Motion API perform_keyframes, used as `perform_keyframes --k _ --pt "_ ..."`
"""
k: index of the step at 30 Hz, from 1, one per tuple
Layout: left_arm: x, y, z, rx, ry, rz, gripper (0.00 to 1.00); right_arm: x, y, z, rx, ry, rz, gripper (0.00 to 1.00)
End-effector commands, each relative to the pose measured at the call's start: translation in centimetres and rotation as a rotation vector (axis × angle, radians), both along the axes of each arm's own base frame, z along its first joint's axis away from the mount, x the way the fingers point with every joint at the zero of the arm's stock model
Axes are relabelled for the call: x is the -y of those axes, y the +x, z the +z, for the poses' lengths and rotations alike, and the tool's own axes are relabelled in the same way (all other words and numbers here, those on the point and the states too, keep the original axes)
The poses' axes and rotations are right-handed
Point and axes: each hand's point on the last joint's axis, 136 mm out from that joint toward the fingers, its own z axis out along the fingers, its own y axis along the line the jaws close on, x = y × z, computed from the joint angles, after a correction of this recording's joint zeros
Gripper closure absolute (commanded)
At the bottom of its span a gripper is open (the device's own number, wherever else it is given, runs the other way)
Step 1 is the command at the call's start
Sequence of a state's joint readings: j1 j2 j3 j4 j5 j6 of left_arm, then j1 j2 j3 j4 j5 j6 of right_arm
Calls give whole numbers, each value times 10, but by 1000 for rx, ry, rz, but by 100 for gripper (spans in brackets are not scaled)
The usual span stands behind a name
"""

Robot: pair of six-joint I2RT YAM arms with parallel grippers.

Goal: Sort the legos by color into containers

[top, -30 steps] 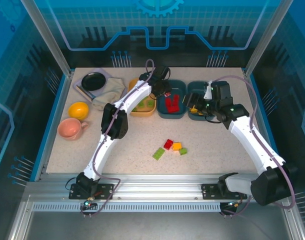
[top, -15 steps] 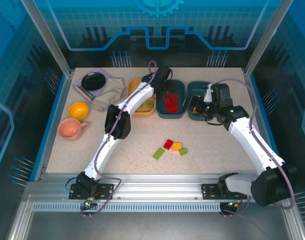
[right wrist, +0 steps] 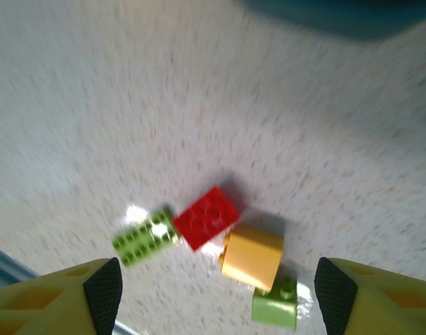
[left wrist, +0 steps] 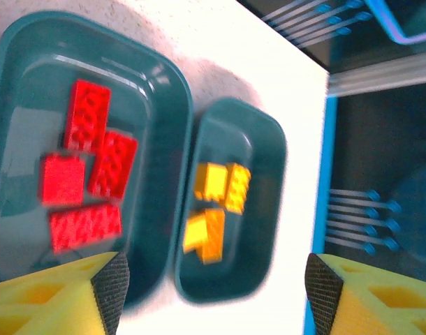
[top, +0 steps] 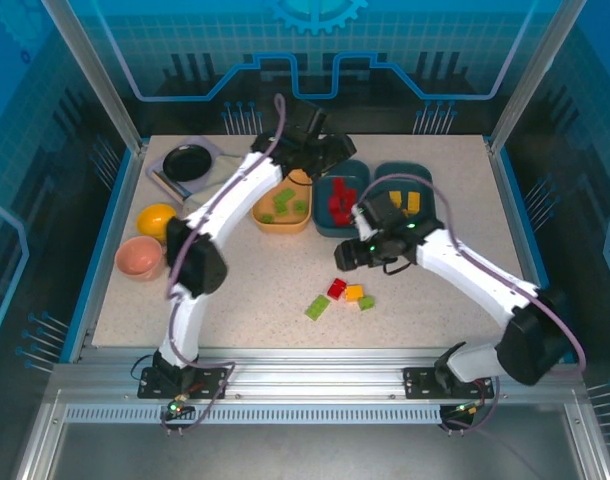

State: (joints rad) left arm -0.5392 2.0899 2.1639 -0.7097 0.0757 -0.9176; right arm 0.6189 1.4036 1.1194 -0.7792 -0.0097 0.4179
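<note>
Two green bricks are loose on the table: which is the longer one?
The light green plastic brick beside the red plastic brick; the stubby green brick sits by the yellow-orange brick.

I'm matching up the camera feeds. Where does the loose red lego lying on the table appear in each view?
Top external: the loose red lego lies on the table, just below the picture's centre, in a small cluster of bricks.
Right wrist: the same brick sits near the centre, slightly low.
Shared landmark: the yellow-orange lego right beside it, seen at its lower right in the right wrist view.
</note>
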Motion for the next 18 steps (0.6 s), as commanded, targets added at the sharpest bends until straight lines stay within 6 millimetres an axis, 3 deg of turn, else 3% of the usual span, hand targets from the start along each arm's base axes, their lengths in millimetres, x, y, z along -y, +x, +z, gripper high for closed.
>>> perform_keyframes --k 1,4,9,13,18 --pt "-27 -61 17 -37 -27 -25 26 6 -33 -29 -83 -209 145 22" --pt "-59 -115 -11 -113 -2 -22 25 6 -42 -45 -104 -323 232 13" --pt "-107 -190 -59 -205 31 29 25 12 -45 -64 -129 -500 330 12" --pt "-131 -222 -71 -212 36 65 25 16 -46 -81 -165 -580 382 13" --pt "-140 -238 -72 -207 16 78 25 20 -33 -94 -155 -660 411 13"
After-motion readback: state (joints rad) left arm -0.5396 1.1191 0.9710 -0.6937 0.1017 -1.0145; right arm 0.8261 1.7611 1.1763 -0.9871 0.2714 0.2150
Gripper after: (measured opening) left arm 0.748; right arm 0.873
